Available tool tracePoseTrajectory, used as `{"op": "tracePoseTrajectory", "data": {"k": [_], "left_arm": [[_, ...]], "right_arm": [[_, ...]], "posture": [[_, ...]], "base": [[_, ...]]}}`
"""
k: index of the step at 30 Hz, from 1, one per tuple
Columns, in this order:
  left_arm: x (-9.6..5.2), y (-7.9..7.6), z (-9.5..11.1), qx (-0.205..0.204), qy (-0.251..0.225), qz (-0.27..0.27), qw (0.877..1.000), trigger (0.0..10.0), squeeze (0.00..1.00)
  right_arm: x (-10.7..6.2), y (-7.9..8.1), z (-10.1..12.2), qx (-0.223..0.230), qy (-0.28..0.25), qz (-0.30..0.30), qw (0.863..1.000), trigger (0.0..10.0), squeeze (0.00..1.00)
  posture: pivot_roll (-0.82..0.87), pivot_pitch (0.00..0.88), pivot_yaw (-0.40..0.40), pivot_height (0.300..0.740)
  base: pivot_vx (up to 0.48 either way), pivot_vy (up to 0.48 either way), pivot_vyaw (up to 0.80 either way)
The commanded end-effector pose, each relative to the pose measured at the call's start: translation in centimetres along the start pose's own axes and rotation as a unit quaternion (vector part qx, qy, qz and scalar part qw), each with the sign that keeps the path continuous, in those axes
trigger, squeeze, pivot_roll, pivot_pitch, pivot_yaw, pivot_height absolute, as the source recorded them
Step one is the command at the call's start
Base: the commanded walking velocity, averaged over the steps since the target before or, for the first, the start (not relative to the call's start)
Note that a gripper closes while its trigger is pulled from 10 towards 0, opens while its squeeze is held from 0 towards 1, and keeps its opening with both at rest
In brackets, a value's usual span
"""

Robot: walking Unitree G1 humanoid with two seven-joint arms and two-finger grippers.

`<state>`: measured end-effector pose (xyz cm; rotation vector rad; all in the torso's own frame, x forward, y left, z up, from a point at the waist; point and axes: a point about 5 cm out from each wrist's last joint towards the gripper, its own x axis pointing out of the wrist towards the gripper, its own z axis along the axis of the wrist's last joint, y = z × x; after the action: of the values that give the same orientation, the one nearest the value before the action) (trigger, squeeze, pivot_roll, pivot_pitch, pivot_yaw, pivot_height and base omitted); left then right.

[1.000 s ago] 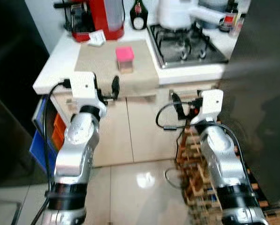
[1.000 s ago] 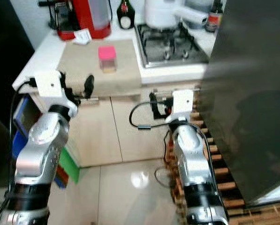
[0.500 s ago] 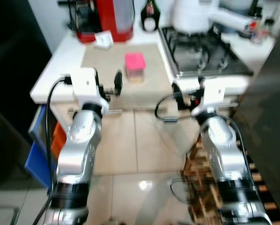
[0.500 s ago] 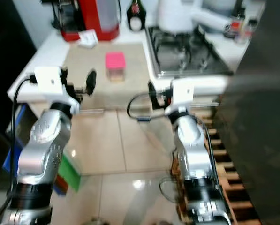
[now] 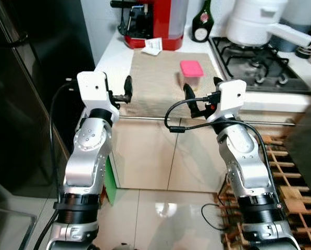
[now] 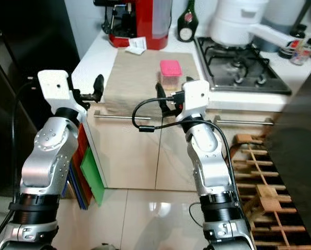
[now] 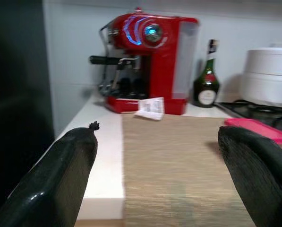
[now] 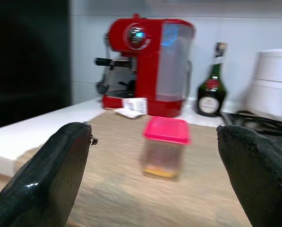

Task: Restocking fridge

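A small clear container with a pink lid (image 5: 190,72) stands on a beige mat (image 5: 155,78) on the white counter. My right gripper (image 5: 202,94) is held at the counter's front edge, just short of the container, and is open. In the right wrist view the container (image 8: 164,149) sits centred between the two black fingers (image 8: 51,175), some way ahead of them. My left gripper (image 5: 125,91) is open at the mat's near left corner, with nothing between its fingers (image 7: 60,175). A black fridge (image 5: 20,104) stands to the left of the counter.
A red coffee machine (image 5: 155,23), a dark bottle (image 5: 200,23) and a white pot (image 5: 254,23) on a gas hob (image 5: 259,67) line the back of the counter. Cupboard doors with a bar handle (image 5: 145,117) lie below. A wooden rack (image 5: 285,177) stands at lower right.
The whole view has shifted: the counter is now nearer and the fridge shows on the left. Both grippers have moved forward to the counter's front edge, the right one facing the container.
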<state>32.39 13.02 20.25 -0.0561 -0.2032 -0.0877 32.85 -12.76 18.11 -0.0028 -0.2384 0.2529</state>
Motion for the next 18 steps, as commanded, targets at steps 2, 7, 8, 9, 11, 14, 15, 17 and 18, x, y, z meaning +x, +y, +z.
{"op": "tracePoseTrajectory", "data": {"k": [2, 7, 8, 9, 11, 14, 15, 17, 18], "left_arm": [[0.0, -0.4, -0.1, 0.001, 0.003, -0.019, 1.000, 10.0, 0.00], [0.0, 0.0, 0.2, 0.000, -0.009, -0.009, 1.000, 10.0, 0.00], [0.1, 0.1, 0.3, -0.001, -0.012, -0.005, 1.000, 10.0, 0.00], [0.1, 0.2, 0.4, -0.003, -0.014, -0.003, 1.000, 10.0, 0.00], [0.1, 0.3, 0.5, -0.002, -0.018, 0.003, 1.000, 10.0, 0.00], [0.2, 0.2, 0.6, 0.001, -0.024, 0.004, 1.000, 10.0, 0.00], [0.2, 0.2, 0.6, 0.001, -0.024, 0.004, 1.000, 10.0, 0.00], [0.2, 0.1, 0.7, 0.004, -0.025, 0.001, 1.000, 10.0, 0.00], [0.2, 0.1, 0.7, 0.004, -0.025, 0.001, 1.000, 10.0, 0.00]], "right_arm": [[0.0, -0.7, -0.4, 0.003, 0.013, -0.024, 1.000, 10.0, 0.23], [-0.1, -0.3, -0.6, 0.008, 0.013, -0.025, 1.000, 10.0, 0.23], [-0.1, -0.2, -0.5, 0.008, 0.010, -0.023, 1.000, 10.0, 0.23], [0.0, -0.2, -0.5, 0.008, 0.008, -0.021, 1.000, 10.0, 0.23], [0.3, -0.1, -0.1, 0.008, 0.001, -0.016, 1.000, 10.0, 0.23], [0.8, -0.1, 0.4, 0.010, -0.011, -0.011, 1.000, 10.0, 0.24], [0.8, -0.1, 0.4, 0.010, -0.011, -0.011, 1.000, 10.0, 0.24], [0.9, -0.2, 0.5, 0.010, -0.014, -0.011, 1.000, 10.0, 0.23], [0.9, -0.2, 0.5, 0.010, -0.014, -0.011, 1.000, 10.0, 0.23]], "posture": [[-0.03, 0.000, 0.021, 0.740], [-0.03, 0.000, 0.025, 0.740], [-0.03, 0.000, 0.025, 0.740], [-0.03, 0.000, 0.025, 0.740], [-0.03, 0.000, 0.026, 0.740], [-0.03, 0.000, 0.024, 0.740], [-0.03, 0.000, 0.024, 0.740], [-0.03, 0.000, 0.021, 0.740], [-0.03, 0.000, 0.021, 0.740]], "base": [[0.000, 0.000, 0.00], [0.325, 0.000, 0.00], [0.435, 0.000, 0.00], [0.435, 0.000, 0.00], [0.431, 0.000, 0.00], [0.429, 0.000, 0.00], [0.424, 0.000, 0.00], [0.424, 0.000, 0.00], [0.424, 0.000, 0.00]]}}
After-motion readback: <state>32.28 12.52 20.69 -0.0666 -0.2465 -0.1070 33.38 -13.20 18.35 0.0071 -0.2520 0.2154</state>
